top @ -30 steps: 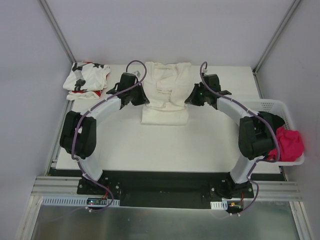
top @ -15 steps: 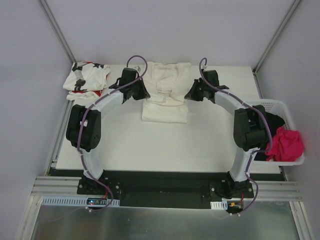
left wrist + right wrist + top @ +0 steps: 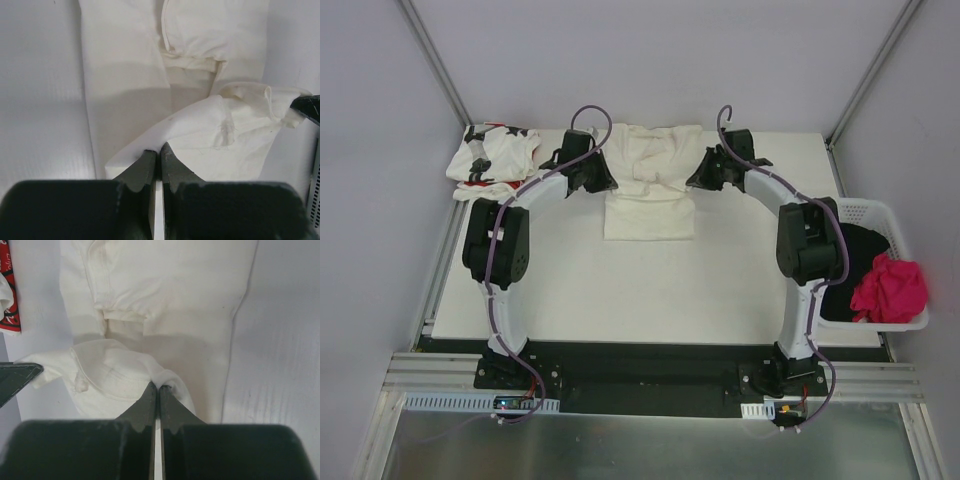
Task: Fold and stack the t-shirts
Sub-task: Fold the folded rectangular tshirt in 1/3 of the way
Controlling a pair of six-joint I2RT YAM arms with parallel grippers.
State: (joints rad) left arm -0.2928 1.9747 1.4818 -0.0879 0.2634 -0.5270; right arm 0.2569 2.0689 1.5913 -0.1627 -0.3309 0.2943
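Note:
The plain cream-white t-shirt (image 3: 649, 205) lies partly folded at the back middle of the table. My left gripper (image 3: 607, 183) is shut on a raised fold at the shirt's left side, and in the left wrist view the left gripper (image 3: 159, 149) pinches cream cloth (image 3: 220, 130). My right gripper (image 3: 693, 182) is shut on the same raised fold at the right side. The right wrist view shows the right gripper (image 3: 158, 388) clamping a bunched bit of cloth (image 3: 115, 370). The star-print t-shirt (image 3: 492, 155) lies crumpled at the back left corner.
A white perforated basket (image 3: 895, 222) stands off the table's right edge with black cloth (image 3: 860, 255) and a pink-red garment (image 3: 890, 290) in it. The enclosure's back wall is close behind the cream shirt. Bare white table (image 3: 650, 290) stretches in front of the shirt.
Both grippers have moved toward the back of the table with the cream cloth pinched. The shirt's near edge has slid back a little and both arms have stretched out.

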